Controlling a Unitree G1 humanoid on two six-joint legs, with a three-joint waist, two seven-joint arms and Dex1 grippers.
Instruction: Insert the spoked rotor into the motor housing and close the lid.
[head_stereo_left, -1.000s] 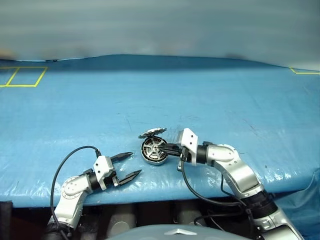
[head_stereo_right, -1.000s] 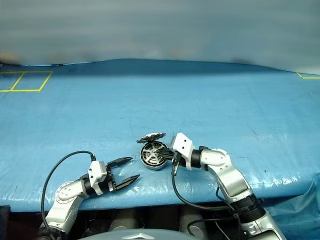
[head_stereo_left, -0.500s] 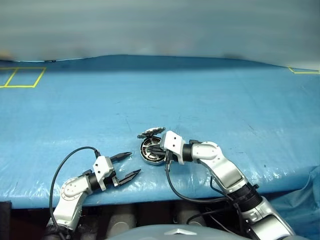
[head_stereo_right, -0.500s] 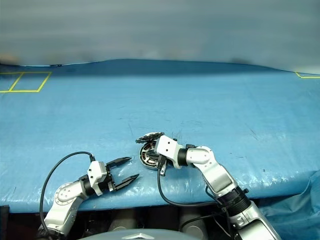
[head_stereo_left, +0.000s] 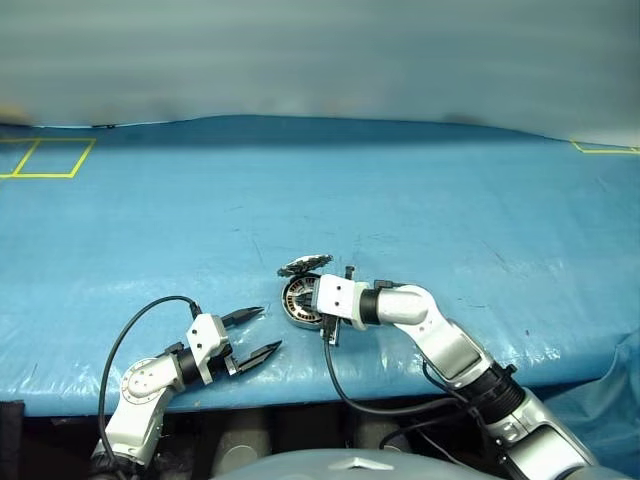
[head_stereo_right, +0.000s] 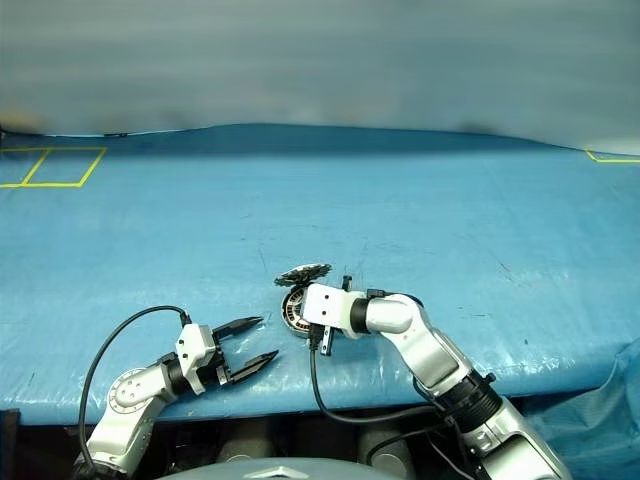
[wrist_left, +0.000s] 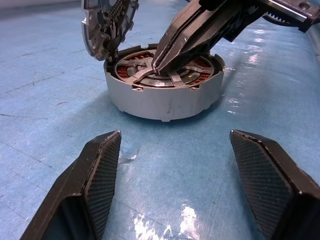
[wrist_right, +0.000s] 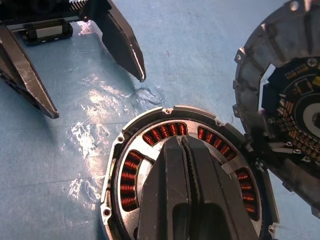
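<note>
Left wrist view, spoked rotor (wrist_left: 167, 77) inside motor housing (wrist_left: 165, 97) (lid (wrist_left: 107, 22) up)

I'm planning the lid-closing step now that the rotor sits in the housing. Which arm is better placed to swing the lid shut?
Probably the right: its shut end effector already rests on the spoked rotor inside the motor housing, beside the raised lid. The left end effector waits open, apart from it.

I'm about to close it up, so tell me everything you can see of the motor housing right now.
The motor housing is a low round puck of grey metal, standing flat on the blue cover. Copper-red windings ring its inside, and the spoked rotor lies inside them. The lid stands open, tilted up from the rim. The shut right gripper presses its tips onto the rotor's middle. The open left gripper waits nearby, apart.
</note>
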